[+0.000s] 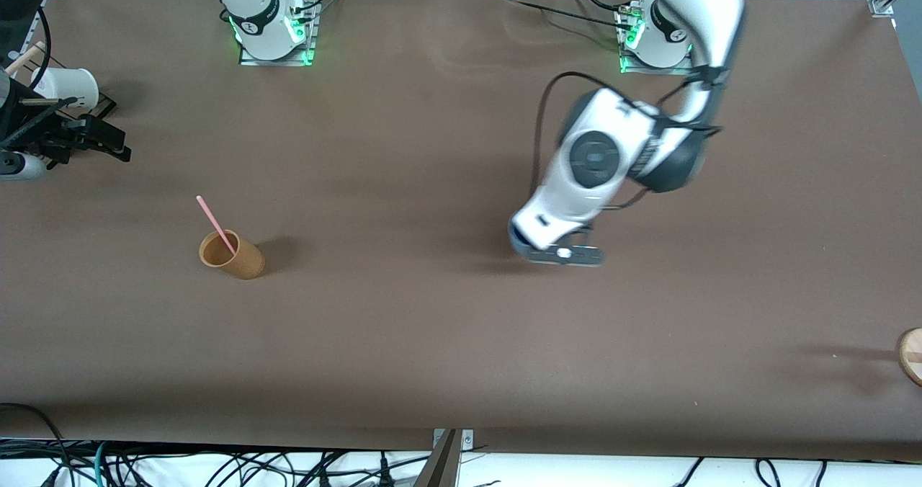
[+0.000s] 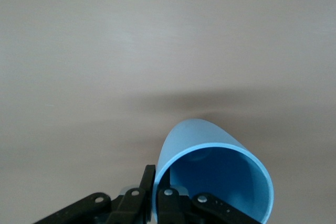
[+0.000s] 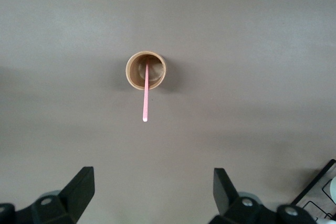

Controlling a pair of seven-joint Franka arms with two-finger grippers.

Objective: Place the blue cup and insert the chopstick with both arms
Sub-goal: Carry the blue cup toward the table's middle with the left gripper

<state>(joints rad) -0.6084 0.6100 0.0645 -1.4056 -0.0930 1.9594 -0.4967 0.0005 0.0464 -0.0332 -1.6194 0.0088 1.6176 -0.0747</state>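
Blue cup (image 2: 212, 174): rim pinched by the left end effector (image 2: 155, 195), over the middle of the counter (image 1: 446, 328).
Chopstick (image 1: 216, 225): leaning in the tan cup (image 1: 232, 255), toward the right arm's end.
Right end effector (image 3: 152, 192): fingers spread apart, empty, above the tan cup.

The light-blue cup (image 2: 210, 171), plain and matte, is pinched by its rim in the left tool (image 2: 155, 195) over the table's middle. The thin pink chopstick (image 1: 216, 224) stands slanted in the upright tan cup (image 1: 234, 256), toward the right arm's end of the table from the blue cup.
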